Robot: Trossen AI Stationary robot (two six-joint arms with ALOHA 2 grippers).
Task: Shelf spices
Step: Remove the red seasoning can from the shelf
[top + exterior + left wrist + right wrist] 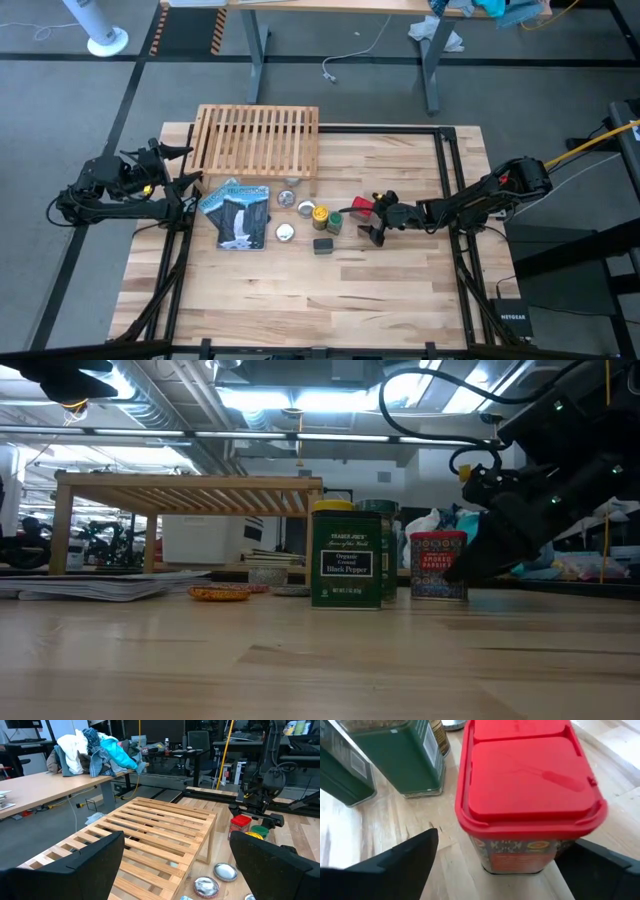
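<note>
The right gripper [378, 221] stands with fingers spread either side of the red tin [527, 795], gripping nothing. The tin stands on the table right of the other spices [322, 218], well short of the shelf [258, 138]. Closing off-centre could tip it into the green-capped jar [335, 220]. The left gripper [185, 165] waits spread by the shelf's left end.

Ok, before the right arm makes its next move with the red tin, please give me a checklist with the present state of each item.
1. Right end effector open: ok.
2. Red tin between its fingers, upright on the table: ok.
3. Red tin gripped: not ok.
4. Shelf top free of containers: ok.
5. Left end effector parked beside the shelf, away from the spices: ok.
6. Spices on the shelf: not ok, none yet.
</note>
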